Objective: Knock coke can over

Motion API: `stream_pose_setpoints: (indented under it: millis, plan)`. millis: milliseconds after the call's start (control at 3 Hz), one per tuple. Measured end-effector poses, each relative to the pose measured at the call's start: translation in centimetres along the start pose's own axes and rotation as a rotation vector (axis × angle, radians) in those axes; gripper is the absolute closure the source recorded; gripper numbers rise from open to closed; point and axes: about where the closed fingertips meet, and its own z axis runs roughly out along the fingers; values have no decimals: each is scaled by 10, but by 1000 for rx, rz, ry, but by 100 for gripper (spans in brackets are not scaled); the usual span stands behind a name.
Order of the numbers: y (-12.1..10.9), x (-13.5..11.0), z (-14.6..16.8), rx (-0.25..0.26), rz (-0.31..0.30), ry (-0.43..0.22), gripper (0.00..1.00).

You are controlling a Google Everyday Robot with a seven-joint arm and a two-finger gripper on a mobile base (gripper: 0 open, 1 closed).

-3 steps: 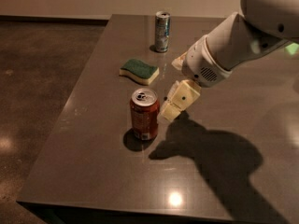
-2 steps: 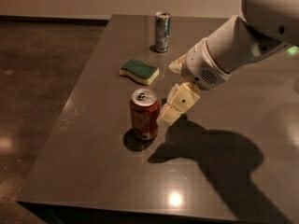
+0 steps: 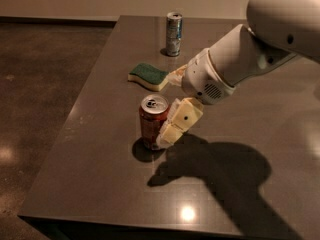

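The coke can (image 3: 151, 121), short and red-orange with a silver top, stands upright on the dark table (image 3: 100, 174), left of centre. My gripper (image 3: 172, 129) hangs from the white arm that comes in from the upper right. Its cream finger (image 3: 182, 119) is in front of the can's right side. A second finger tip shows further back near the sponge.
A green and yellow sponge (image 3: 148, 75) lies just behind the can. A taller silver-and-blue can (image 3: 173, 33) stands at the table's far edge. The table's left edge runs close to the coke can, with the floor (image 3: 40, 84) beyond it.
My gripper has moved left toward the coke can and now partly hides its right side. The can still stands upright in the same spot.
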Motion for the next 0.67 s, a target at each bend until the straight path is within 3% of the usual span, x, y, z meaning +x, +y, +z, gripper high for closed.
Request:
stream_pose_setpoints:
  millis: [333,667]
  plan:
    - [10,-9,7,-28,-25,-16,16]
    - [18,-18,12,-58,-42,-32,47]
